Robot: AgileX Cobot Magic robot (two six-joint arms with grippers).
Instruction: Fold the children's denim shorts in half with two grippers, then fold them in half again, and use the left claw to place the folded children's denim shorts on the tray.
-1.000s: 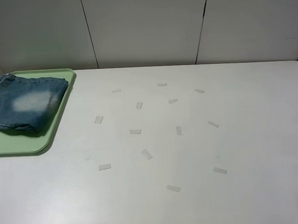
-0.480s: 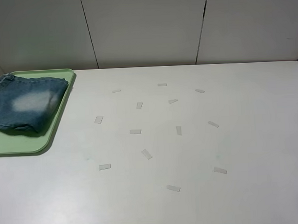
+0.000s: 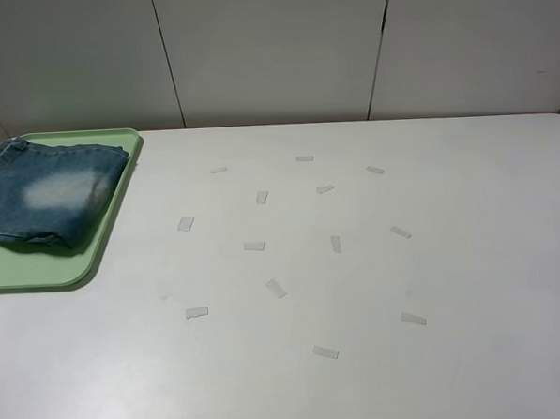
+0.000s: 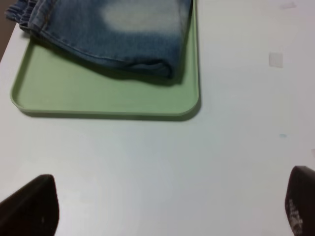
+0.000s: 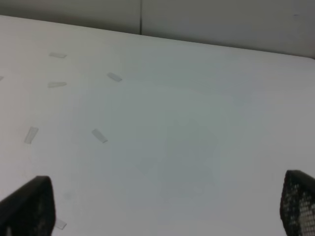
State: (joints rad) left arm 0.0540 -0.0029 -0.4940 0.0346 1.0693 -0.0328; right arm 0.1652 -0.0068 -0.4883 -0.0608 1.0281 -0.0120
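While both arms sit back off the bench (image 3: 359,290), the stock stands thus. Item one: children's denim shorts (image 3: 49,195), folded to a compact bundle, pale bleached patch uppermost, lying on the tray (image 3: 39,269) toward its far side, the waistband end hanging a little past the tray's outer rim; the fold's thick edge faces the bench's middle. Item two: light-green tray, set at the far left corner of the bench, its near strip bare. Item three: left tool (image 4: 162,211), seen only in its own wrist view, fingers (image 4: 29,206) spread wide with nothing between them, hovering over bare bench just short of the tray's near rim. Item four: right tool (image 5: 162,206), likewise spread wide and empty, over the right half of the bench, well apart from tray and shorts. Item five: small pale tape marks (image 3: 254,246) scattered about the bench's middle. Governing relation: the shorts lie straight ahead of the left tool, beyond the tray's near rim, with the bundle's long axis running roughly across the tool's line of approach; the left arm is by far the nearer. Assessment: the folds and the placement look complete, so any coming move is probably only a retreat of the left arm, which should not snag the rim.
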